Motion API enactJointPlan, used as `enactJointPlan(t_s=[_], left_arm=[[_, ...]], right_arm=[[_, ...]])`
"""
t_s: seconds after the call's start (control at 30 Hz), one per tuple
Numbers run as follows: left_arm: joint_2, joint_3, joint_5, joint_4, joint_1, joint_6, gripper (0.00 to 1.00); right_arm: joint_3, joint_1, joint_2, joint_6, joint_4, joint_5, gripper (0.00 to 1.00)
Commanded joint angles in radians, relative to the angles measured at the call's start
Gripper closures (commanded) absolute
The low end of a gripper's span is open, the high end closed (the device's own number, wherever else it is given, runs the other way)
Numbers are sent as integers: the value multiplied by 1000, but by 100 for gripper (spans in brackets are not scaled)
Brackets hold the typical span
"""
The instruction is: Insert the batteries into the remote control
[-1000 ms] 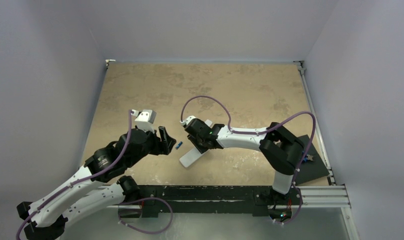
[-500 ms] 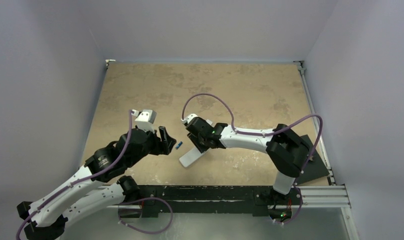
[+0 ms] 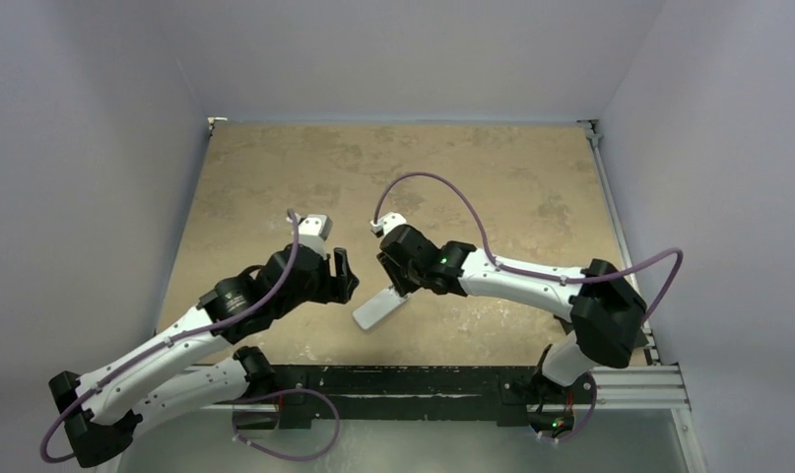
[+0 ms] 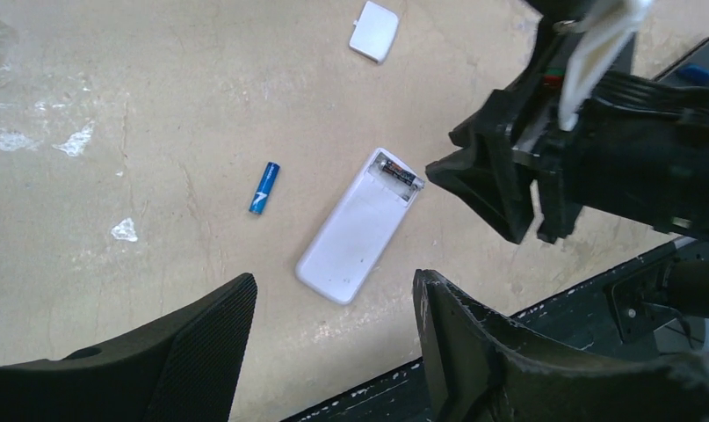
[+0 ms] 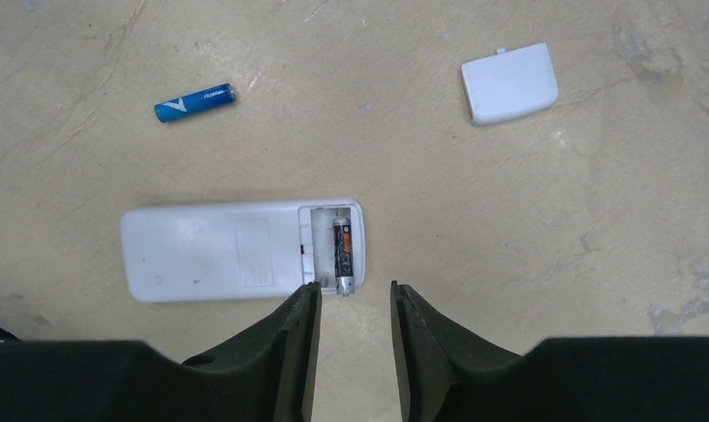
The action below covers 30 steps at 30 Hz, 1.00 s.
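The remote control (image 5: 219,251) lies back-up on the table with its battery bay uncovered. A dark battery (image 5: 342,255) sits in the bay, one end poking past the remote's edge. A blue battery (image 5: 194,102) lies loose on the table, apart from the remote. My right gripper (image 5: 352,288) hovers just off the bay end, open by a narrow gap and empty. My left gripper (image 4: 333,281) is open wide and empty above the remote's (image 4: 355,230) other end, with the blue battery (image 4: 264,187) to its left. In the top view the left gripper (image 3: 344,276) hides the blue battery.
A small white square cover piece (image 5: 509,82) lies on the table beyond the remote. A black rail (image 3: 423,379) runs along the table's near edge. The two grippers stand close together, on either side of the remote (image 3: 378,307).
My left arm has reached forward and right, and now covers the blue battery in the top view. The right gripper has drawn back slightly from the remote, its elbow swinging right.
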Motion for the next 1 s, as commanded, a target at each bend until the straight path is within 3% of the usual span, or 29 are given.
enactJointPlan(t_s=[0.0,0.53,0.6,0.67,0.97], left_arm=[[65,-15,39,77,-5,8,35],[312,-84,72,285,-2,-9,74],[356,-83,67,300,-1,-10,83],[391,-83,51,306,6,-16,99],[513,-127,45,378,83,-22,100]], right_arm=[[-55,-3,-82,78,-3,5,59],[-246,-3,-279,173,66,-57,63],[-261,-3,-298,178,70,-61,64],[-277,-3,-316,183,77,-66,65],[-326,-3,-375,206,105,-90,65]])
